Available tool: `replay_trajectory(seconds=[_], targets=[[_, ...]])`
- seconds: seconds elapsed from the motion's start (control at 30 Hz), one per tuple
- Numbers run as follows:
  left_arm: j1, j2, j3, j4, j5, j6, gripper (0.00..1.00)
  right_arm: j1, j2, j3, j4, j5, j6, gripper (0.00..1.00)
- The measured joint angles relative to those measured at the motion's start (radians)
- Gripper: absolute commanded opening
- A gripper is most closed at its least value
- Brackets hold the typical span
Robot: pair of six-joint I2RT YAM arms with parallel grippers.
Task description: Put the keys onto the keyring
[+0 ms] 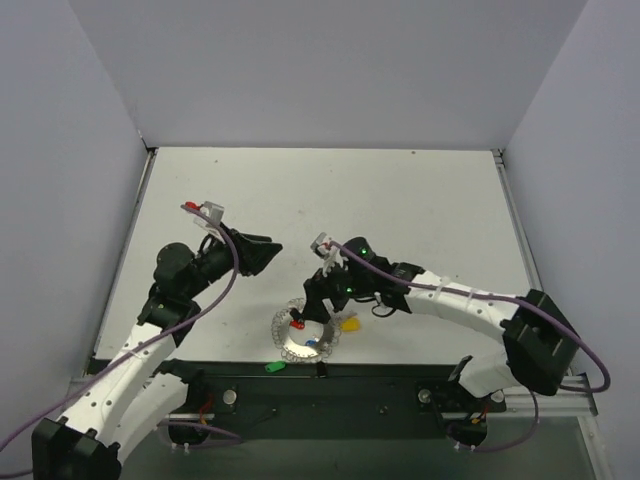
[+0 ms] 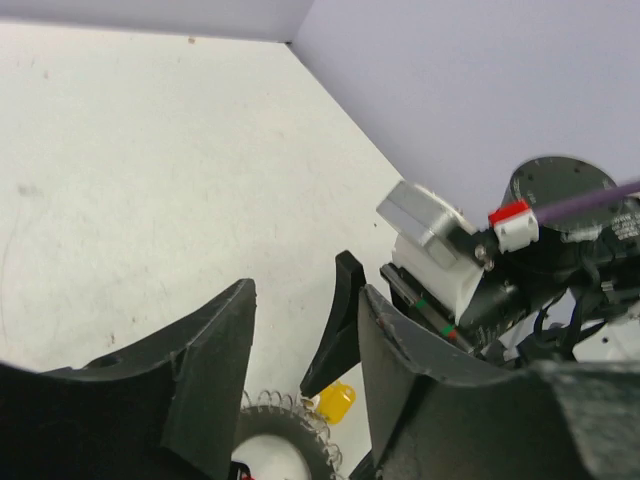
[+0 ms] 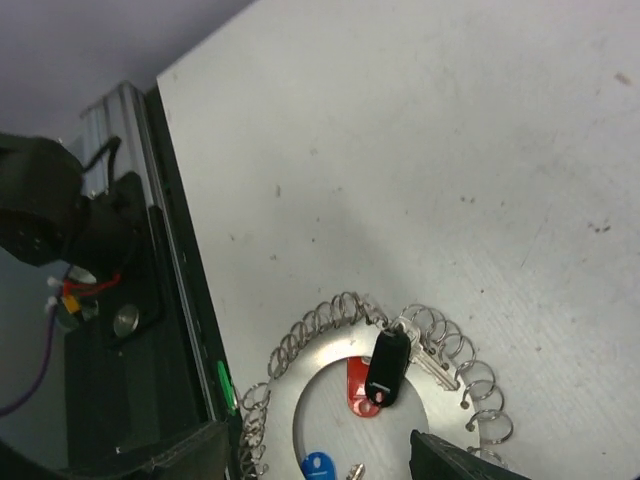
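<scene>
"What's the right tool [image 3: 320, 440] up to?"

"It hangs just above the broad silver keyring [image 3: 305, 335], black fingers spread wide with nothing between them. The ring lies flat on the white counter [image 1: 330, 200], close to the near edge and directly under that tool. I'd say the move is straight down."

"And the left tool [image 2: 300, 345]?"

"Its fingers are part-way apart and it's empty too. It's raised off to the ring's left, on the far side. The right one is clearly nearer."

"The keys?"

"A small key with a glossy black plastic head [image 3: 388, 365] lies inside the ring, its long axis running from the centre out towards the springy little loops on the rim. A yellow-headed key [image 1: 350, 323] sits just beside the ring on the right. A green-headed one [image 1: 273, 367] rests on the dark strip [image 1: 400, 372] at the counter's edge."

"Tricky to pick up?"

"I'd think so. They're thin, flat, slick metal on a hard surface."
</scene>
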Motion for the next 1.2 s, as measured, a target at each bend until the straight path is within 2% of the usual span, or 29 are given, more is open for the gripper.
replay_trajectory(seconds=[0.07,0.13,0.17,0.27,0.63,0.73,0.83,0.87,0.93,0.97,1.2], targets=[[0.109,0.0,-0.04,-0.003,0.038,-0.056,0.61,0.041,0.073,0.024,-0.02,0.04,-0.012,0.64],[0.222,-0.002,-0.092,0.003,0.103,-0.127,0.64,0.088,0.155,0.074,-0.045,0.09,-0.025,0.62],[0.282,-0.001,-0.114,0.009,0.131,-0.16,0.65,0.108,0.197,0.103,-0.054,0.114,-0.031,0.57],[0.383,-0.001,-0.165,0.034,0.207,-0.245,0.66,0.155,0.308,0.183,-0.069,0.184,-0.046,0.52],[0.401,-0.02,-0.172,0.124,0.363,-0.325,0.66,0.227,0.482,0.296,-0.132,0.467,-0.049,0.5],[0.402,-0.021,-0.172,0.143,0.379,-0.332,0.66,0.233,0.504,0.32,-0.148,0.532,-0.05,0.42],[0.402,-0.026,-0.172,0.161,0.391,-0.338,0.66,0.238,0.518,0.336,-0.162,0.566,-0.05,0.25],[0.402,-0.027,-0.172,0.166,0.393,-0.342,0.66,0.239,0.523,0.34,-0.164,0.57,-0.054,0.15],[0.402,-0.029,-0.172,0.173,0.396,-0.345,0.66,0.243,0.535,0.355,-0.172,0.579,-0.054,0.03],[0.402,-0.029,-0.172,0.177,0.397,-0.347,0.66,0.246,0.537,0.365,-0.175,0.582,-0.055,0.0],[0.402,-0.033,-0.172,0.187,0.404,-0.352,0.66,0.252,0.534,0.381,-0.164,0.587,-0.067,0.0]])
